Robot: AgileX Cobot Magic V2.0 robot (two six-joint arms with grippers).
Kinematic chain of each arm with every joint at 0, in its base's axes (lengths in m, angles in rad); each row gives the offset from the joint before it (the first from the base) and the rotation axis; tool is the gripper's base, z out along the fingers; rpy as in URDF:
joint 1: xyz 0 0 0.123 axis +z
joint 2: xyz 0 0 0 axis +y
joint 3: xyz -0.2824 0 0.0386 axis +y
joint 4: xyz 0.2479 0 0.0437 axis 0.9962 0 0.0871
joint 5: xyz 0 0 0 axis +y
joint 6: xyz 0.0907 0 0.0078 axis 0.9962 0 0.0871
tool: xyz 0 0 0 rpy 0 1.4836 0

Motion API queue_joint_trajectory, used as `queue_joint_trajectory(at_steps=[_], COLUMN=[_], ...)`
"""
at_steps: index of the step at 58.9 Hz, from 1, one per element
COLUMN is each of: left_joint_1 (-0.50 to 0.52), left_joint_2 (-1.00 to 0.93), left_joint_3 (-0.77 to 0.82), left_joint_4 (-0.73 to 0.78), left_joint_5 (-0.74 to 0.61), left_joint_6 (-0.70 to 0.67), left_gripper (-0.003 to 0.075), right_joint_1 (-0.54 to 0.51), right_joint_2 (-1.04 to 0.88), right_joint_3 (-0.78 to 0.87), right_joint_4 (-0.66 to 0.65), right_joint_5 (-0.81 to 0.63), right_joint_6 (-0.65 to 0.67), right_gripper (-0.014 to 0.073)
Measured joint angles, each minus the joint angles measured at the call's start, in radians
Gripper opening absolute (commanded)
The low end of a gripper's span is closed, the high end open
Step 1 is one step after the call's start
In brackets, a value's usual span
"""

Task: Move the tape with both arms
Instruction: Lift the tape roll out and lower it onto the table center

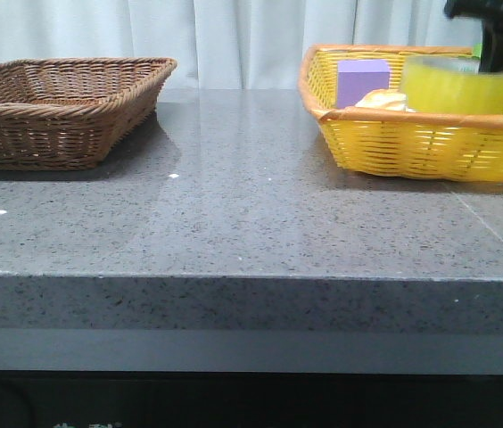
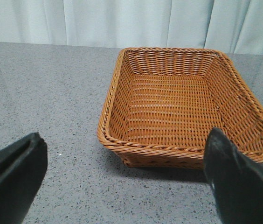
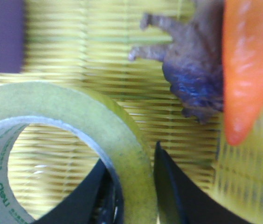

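Observation:
The tape (image 1: 459, 86), a wide yellow roll, stands up over the rim of the yellow basket (image 1: 412, 147) at the back right. In the right wrist view the tape (image 3: 117, 135) fills the near side and green lettering shows on its white core. My right gripper (image 3: 131, 154) is shut on the roll's wall, with one finger inside the core and one outside. In the front view the right gripper (image 1: 498, 49) comes down from the top right corner. My left gripper (image 2: 124, 137) is open and empty over the grey table, just short of the brown wicker basket (image 2: 178, 154).
The yellow basket also holds a purple block (image 1: 362, 82), an orange carrot-like thing (image 3: 245, 70), a dark knobbly object (image 3: 194, 65) and a pale lump (image 1: 381, 100). The brown basket (image 1: 46, 134) stands at the back left. The grey stone table (image 1: 251, 223) lies between the baskets.

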Motion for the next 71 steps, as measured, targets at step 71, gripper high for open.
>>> queue_joint_trajectory(at_steps=[71], left_joint_1=[0.0], left_joint_2=[0.0], left_joint_3=[0.0], left_joint_4=[0.0], left_joint_5=[0.0], left_joint_6=[0.0], left_gripper=[0.0673], right_joint_1=[0.462], right_joint_2=[-0.714], right_joint_3=[0.77], right_joint_4=[0.018], right_joint_5=[-0.439], right_joint_6=[-0.027], right_gripper=[0.0086])
